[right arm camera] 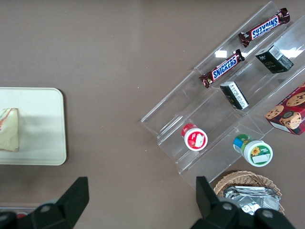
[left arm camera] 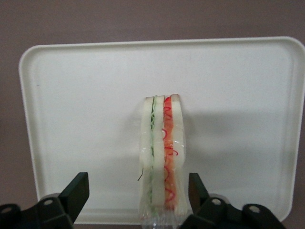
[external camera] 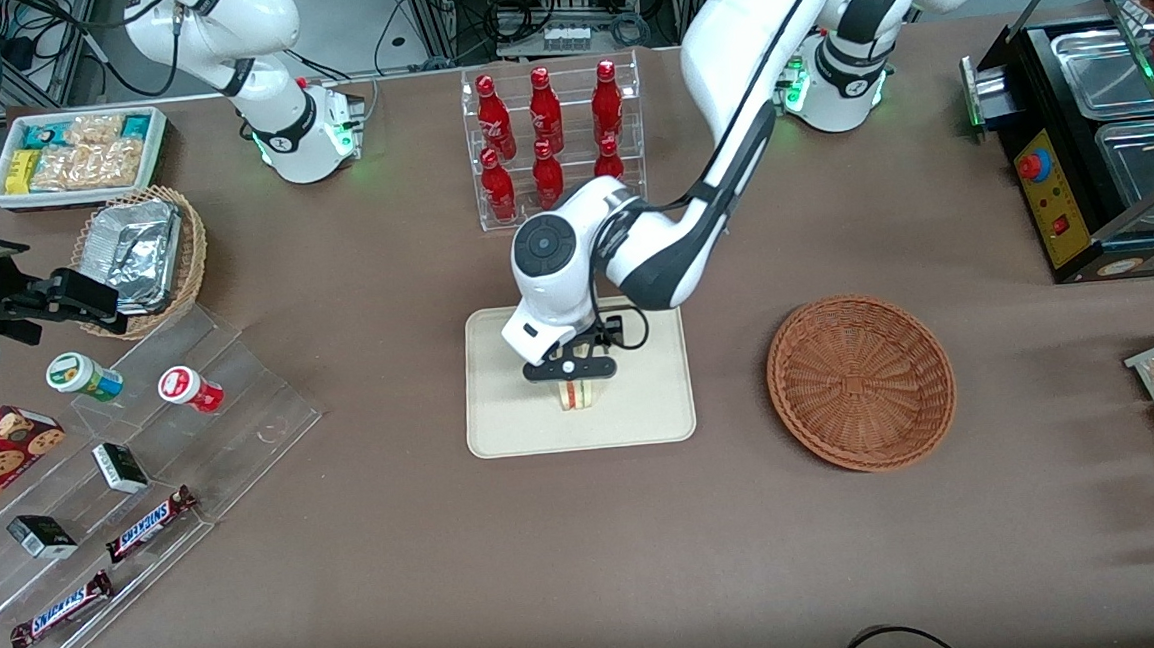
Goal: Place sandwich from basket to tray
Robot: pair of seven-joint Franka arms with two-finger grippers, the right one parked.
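Already the sandwich (left arm camera: pixel 161 157) stands on edge on the tray (external camera: pixel 503 429), the pincer (external camera: pixel 570 368) spread apart around it — lifting off crookedly could clip the wedge and topple it flat.

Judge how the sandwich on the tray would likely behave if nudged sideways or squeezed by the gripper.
Standing on edge on the tray, the sandwich looks narrow, so may tip. Its pale bread probably squashes easily. The clear wrap could be slippery. The open gripper straddles it without touching.
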